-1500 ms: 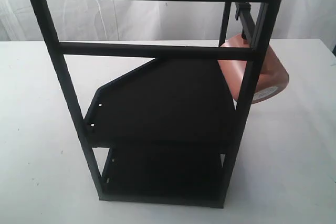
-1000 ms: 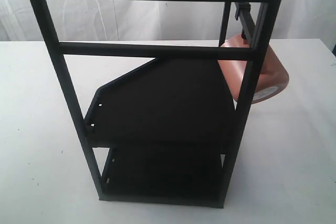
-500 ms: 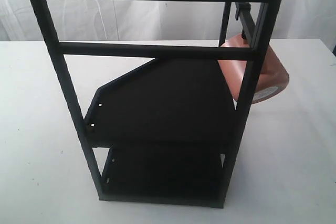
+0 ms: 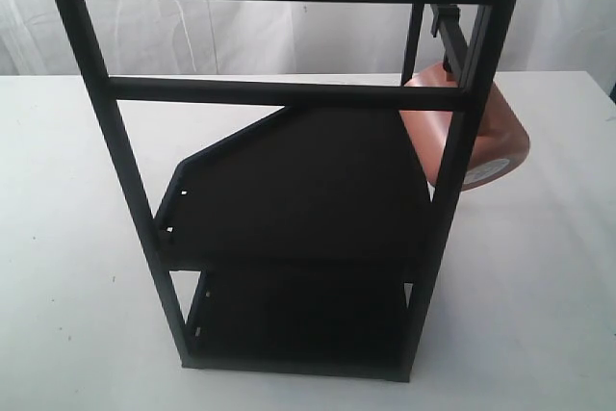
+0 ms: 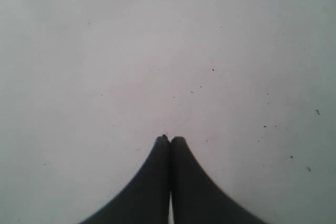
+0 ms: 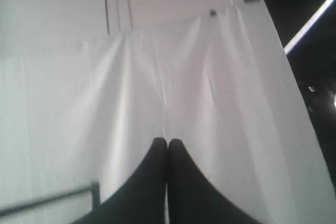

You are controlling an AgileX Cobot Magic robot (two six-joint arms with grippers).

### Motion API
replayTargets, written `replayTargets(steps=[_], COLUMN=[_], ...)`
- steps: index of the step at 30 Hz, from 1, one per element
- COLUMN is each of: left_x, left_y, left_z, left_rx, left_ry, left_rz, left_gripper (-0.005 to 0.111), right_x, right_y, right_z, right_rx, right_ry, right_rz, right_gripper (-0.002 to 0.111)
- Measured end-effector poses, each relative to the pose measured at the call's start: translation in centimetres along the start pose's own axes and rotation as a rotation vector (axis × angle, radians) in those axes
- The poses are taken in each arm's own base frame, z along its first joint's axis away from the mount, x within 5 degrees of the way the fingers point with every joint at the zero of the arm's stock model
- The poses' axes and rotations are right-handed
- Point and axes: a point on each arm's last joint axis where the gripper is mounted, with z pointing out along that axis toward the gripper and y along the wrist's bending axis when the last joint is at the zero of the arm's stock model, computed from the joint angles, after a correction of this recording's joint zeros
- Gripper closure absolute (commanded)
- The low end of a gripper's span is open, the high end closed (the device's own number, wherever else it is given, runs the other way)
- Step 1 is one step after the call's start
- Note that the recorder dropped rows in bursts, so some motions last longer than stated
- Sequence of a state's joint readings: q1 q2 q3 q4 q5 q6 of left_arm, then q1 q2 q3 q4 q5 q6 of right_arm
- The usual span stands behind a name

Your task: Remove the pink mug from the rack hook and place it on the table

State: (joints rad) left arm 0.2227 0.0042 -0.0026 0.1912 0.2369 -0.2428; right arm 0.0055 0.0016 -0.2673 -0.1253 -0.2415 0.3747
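The pink mug (image 4: 481, 137) hangs on the rack hook (image 4: 445, 18), at the upper right of the tall black rack (image 4: 289, 180), base tilted toward the camera with its whitish label showing. The rack stands on the white table (image 4: 58, 238). Neither gripper appears in the exterior view. In the left wrist view my left gripper (image 5: 169, 139) is shut with nothing in it, over bare white tabletop. In the right wrist view my right gripper (image 6: 167, 141) is shut and empty, facing a white curtain (image 6: 173, 77). The mug shows in neither wrist view.
A white curtain (image 4: 241, 36) hangs behind the table. The rack's two dark shelves (image 4: 298, 190) fill its lower middle. A dark bar (image 6: 47, 199) shows in the lower left corner of the right wrist view, and a dark area (image 6: 310, 51) lies beside the curtain.
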Motion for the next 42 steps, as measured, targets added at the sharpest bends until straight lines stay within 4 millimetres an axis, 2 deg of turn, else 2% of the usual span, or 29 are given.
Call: replayTargets(steps=[3, 5, 14, 20, 25, 33, 37, 42], left_x=[0.0, 0.0, 0.0, 0.0, 0.0, 0.0, 0.0, 0.0], left_y=[0.0, 0.0, 0.0, 0.0, 0.0, 0.0, 0.0, 0.0], left_z=[0.0, 0.0, 0.0, 0.0, 0.0, 0.0, 0.0, 0.0], left_rx=[0.0, 0.0, 0.0, 0.0, 0.0, 0.0, 0.0, 0.0], left_ry=[0.0, 0.0, 0.0, 0.0, 0.0, 0.0, 0.0, 0.0], left_rz=[0.0, 0.0, 0.0, 0.0, 0.0, 0.0, 0.0, 0.0], left_gripper=[0.107, 0.107, 0.107, 0.107, 0.107, 0.107, 0.107, 0.107], right_x=[2.5, 3.6, 3.9, 4.5, 5.6, 10.3, 10.5, 10.6], right_y=[-1.0, -1.4, -1.5, -1.8, -2.2, -2.9, -2.8, -2.6], right_z=[-0.4, -0.8, -0.9, -1.2, 0.2, 3.7, 4.8, 4.3], right_rx=[0.102, 0.143, 0.15, 0.18, 0.234, 0.258, 0.228, 0.212], right_ry=[0.277, 0.394, 0.419, 0.499, 0.691, 1.15, 1.197, 1.285], right_rz=[-0.039, -0.055, -0.066, -0.069, -0.074, -0.045, -0.06, -0.055], right_gripper=[0.108, 0.108, 0.108, 0.108, 0.108, 0.108, 0.108, 0.108])
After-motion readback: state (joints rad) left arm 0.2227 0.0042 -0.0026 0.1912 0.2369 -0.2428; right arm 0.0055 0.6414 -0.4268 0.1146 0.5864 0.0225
